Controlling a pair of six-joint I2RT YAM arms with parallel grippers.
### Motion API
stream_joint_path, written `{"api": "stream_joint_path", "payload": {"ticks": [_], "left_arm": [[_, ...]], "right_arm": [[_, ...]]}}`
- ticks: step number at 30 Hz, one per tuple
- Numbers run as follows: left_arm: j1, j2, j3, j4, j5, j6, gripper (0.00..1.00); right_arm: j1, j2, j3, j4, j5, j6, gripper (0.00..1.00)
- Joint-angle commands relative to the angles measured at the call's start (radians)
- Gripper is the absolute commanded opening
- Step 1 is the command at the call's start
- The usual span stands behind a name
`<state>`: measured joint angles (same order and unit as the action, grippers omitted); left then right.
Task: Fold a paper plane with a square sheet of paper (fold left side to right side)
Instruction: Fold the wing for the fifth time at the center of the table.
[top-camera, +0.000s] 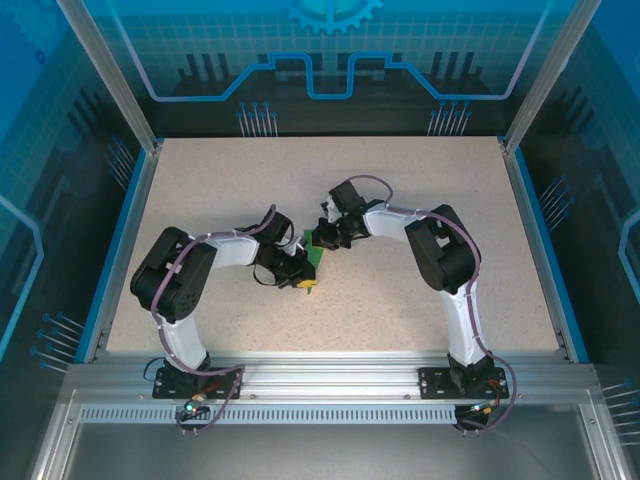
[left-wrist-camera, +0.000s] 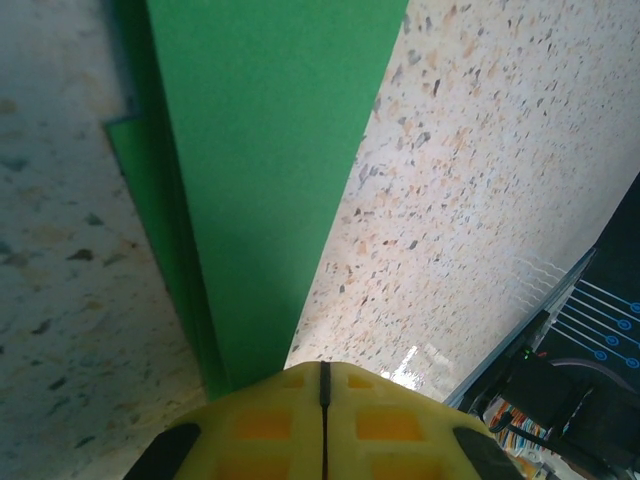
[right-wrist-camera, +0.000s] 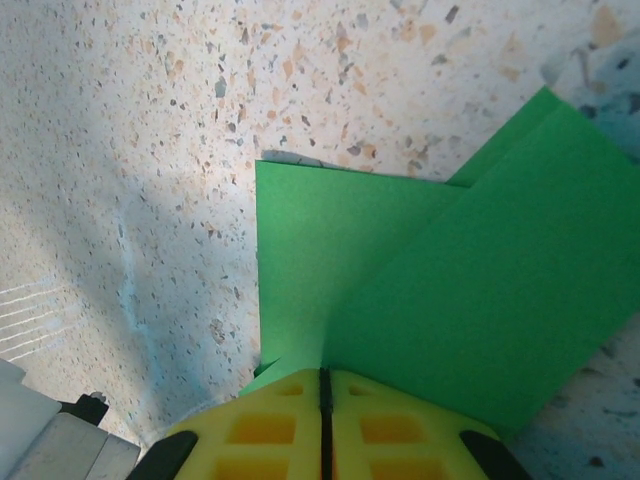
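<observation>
Yellow left gripper (left-wrist-camera: 322, 405) sat closed low in frame, right gripper (right-wrist-camera: 325, 410) likewise, both on the square sheet of paper (top-camera: 316, 248) mid-frame overhead. Pinching or pressing, we couldn't tell. Uneven pulls risked skewing the crease or tearing it.

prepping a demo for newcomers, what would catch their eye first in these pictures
The bright green square sheet of paper mid-table, partly folded, stands out against the speckled beige table. Both arms bend inward to meet over it, the left end effector and right end effector shut, their yellow fingertips at the paper's edges in the wrist views.
</observation>
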<state>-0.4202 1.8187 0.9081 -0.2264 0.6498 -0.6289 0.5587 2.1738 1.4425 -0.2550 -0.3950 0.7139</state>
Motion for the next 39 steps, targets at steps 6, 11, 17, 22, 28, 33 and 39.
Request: {"api": "stream_joint_path", "payload": {"ticks": [6, 11, 17, 22, 28, 33, 39], "left_arm": [[0.008, 0.014, -0.024, -0.010, -0.027, -0.009, 0.06], [0.016, 0.009, -0.038, -0.007, -0.036, -0.019, 0.06], [0.017, 0.027, -0.042, -0.007, -0.026, -0.017, 0.06], [0.026, 0.015, -0.059, -0.008, -0.037, -0.025, 0.06], [0.039, 0.010, -0.086, -0.012, -0.032, -0.031, 0.05], [0.040, 0.005, -0.101, -0.049, -0.032, -0.023, 0.05], [0.041, -0.018, -0.129, -0.082, -0.030, -0.014, 0.04]], "right_arm": [[0.014, 0.056, 0.006, -0.126, 0.054, -0.019, 0.09], [0.014, 0.060, 0.009, -0.135, 0.058, -0.023, 0.09], [0.014, 0.064, 0.016, -0.139, 0.056, -0.024, 0.09], [0.014, 0.064, 0.017, -0.144, 0.060, -0.025, 0.09], [0.012, 0.069, 0.028, -0.160, 0.066, -0.028, 0.09], [0.011, 0.069, 0.033, -0.171, 0.071, -0.033, 0.09], [0.010, 0.066, 0.039, -0.194, 0.087, -0.042, 0.09]]}}
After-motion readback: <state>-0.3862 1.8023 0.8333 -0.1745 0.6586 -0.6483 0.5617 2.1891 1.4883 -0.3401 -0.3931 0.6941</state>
